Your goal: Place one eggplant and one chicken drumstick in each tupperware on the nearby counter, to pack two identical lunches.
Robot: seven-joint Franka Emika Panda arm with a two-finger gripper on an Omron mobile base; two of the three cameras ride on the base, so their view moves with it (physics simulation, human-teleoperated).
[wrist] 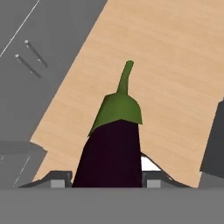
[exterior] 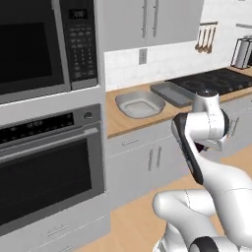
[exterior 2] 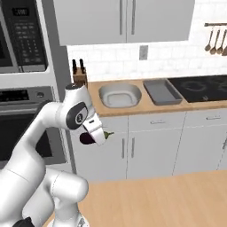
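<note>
two containers sit empty on the counter (exterior 2: 133, 111) while the arm holds itself folded in front of the cabinets, elbow high, forearm angled down and hand below counter height. the gripper (exterior 2: 95, 133) is closed on the eggplant (wrist: 111, 148), jaws pressed to its sides around the middle; in the hand view the vegetable sticks out away from the hand, with wooden floor behind it. it is glossy dark purple, smooth and plump, capped by a green calyx and a thin curved stem. in the right base view it shows as a dark oval just under the white hand, stem pointing toward the cabinet doors. the light grey tupperware (exterior 2: 119, 96) is bowl-like with rounded corners; just to its right lies the darker grey tupperware (exterior 2: 162, 91), rectangular and tray-like. the counter is light-brown wood grain above flat grey fronts with slim bar handles.
</note>
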